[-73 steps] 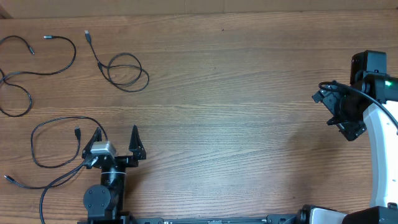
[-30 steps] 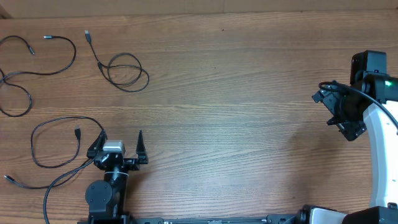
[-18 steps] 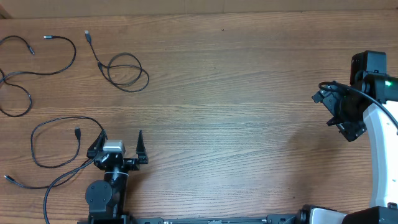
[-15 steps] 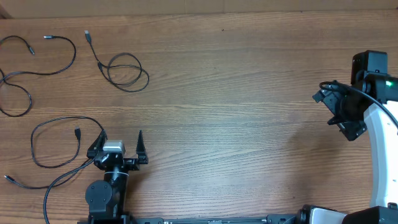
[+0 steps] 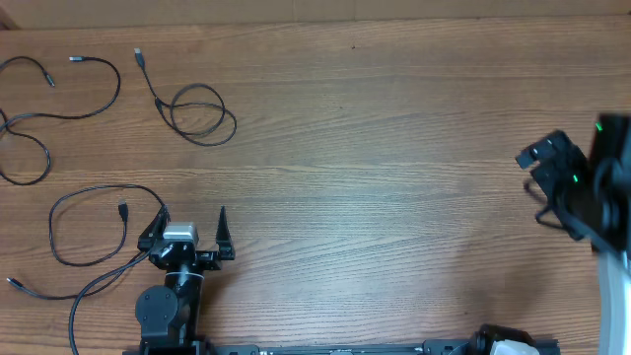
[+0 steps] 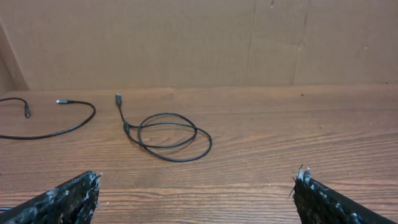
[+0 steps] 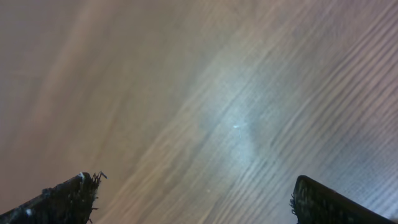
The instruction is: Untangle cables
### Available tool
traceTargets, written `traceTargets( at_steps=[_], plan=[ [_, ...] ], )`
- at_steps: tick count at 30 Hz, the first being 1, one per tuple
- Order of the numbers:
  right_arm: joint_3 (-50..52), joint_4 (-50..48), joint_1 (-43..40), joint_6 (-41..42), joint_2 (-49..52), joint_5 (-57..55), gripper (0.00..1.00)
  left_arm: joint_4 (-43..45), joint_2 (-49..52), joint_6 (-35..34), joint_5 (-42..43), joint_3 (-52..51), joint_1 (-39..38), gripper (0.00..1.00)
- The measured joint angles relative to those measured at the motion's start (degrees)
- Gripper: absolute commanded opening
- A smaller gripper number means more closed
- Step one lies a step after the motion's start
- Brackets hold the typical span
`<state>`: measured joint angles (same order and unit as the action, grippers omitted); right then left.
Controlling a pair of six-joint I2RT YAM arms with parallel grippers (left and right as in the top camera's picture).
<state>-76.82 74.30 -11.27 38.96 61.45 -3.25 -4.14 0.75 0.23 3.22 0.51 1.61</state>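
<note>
Three thin black cables lie apart on the left of the wooden table. One cable (image 5: 30, 118) snakes at the far back left. A second cable (image 5: 202, 113) forms a loop at the back, and shows in the left wrist view (image 6: 171, 134). A third cable (image 5: 94, 237) loops at the front left, just left of my left gripper (image 5: 192, 219), which is open and empty. My right gripper (image 5: 552, 182) is at the far right edge, blurred overhead; its wrist view shows the jaws (image 7: 193, 193) open over bare wood.
A cardboard wall (image 6: 199, 43) stands along the table's far edge. The wooden table (image 5: 375, 197) stretches between the two arms. The left arm's base (image 5: 163, 316) sits at the front edge.
My left gripper drew back slightly toward the front edge, then stayed still. My right arm has just shifted right and up, blurred in motion. The cables have not moved.
</note>
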Motion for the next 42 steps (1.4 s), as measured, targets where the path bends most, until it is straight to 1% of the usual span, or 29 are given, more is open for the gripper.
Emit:
traceTargets(
  at_steps=[3,4,5,7,8,11,12,14,17,23,28,31,35,39,41,42],
  plan=[
    [0.3,0.0,0.0,0.0,-7.9,0.0,1.00,0.0,0.0,0.0,0.0,0.0,0.0,1.00],
    [0.3,-0.1,0.0,0.0,-12.0,0.0,1.00,0.0,0.0,0.0,0.0,0.0,0.0,1.00],
    [0.3,-0.1,0.0,0.0,-12.8,0.0,1.00,0.0,0.0,0.0,0.0,0.0,0.0,1.00],
    [0.3,-0.2,0.0,0.0,-17.9,0.0,1.00,0.0,0.0,0.0,0.0,0.0,0.0,1.00],
    [0.3,-0.1,0.0,0.0,-22.1,0.0,1.00,0.0,0.0,0.0,0.0,0.0,0.0,1.00],
    [0.5,-0.1,0.0,0.0,-28.0,0.0,1.00,0.0,0.0,0.0,0.0,0.0,0.0,1.00],
    [0.5,0.0,0.0,0.0,-32.0,0.0,1.00,0.0,0.0,0.0,0.0,0.0,0.0,1.00],
    [0.4,1.7,0.0,0.0,-36.0,0.0,1.00,0.0,0.0,0.0,0.0,0.0,0.0,1.00],
    [0.4,6.6,0.2,0.0,-43.1,0.0,1.00,0.0,0.0,0.0,0.0,0.0,0.0,1.00],
    [0.4,7.7,3.7,0.0,-51.3,-0.5,1.00,0.0,0.0,0.0,0.0,0.0,0.0,1.00],
    [1.1,7.3,8.3,-1.7,-54.4,-2.9,1.00,0.0,0.0,0.0,0.0,0.0,0.0,1.00],
    [4.2,2.2,10.2,-3.1,-57.1,-3.8,1.00,0.0,0.0,0.0,0.0,0.0,0.0,0.99],
    [11.3,-6.8,10.3,-4.3,-60.5,-4.7,1.00,0.0,0.0,0.0,0.0,0.0,0.0,0.99],
    [20.2,-18.7,10.3,-5.2,-60.9,-4.7,1.00,0.0,0.0,0.0,0.0,0.0,0.0,1.00],
    [25.8,-26.1,10.3,-5.5,-60.9,-4.5,1.00,0.0,0.0,0.0,0.0,0.0,0.0,1.00],
    [29.4,-31.5,10.3,-5.7,-60.9,-4.2,1.00,0.0,0.0,0.0,0.0,0.0,0.0,1.00]
  ],
)
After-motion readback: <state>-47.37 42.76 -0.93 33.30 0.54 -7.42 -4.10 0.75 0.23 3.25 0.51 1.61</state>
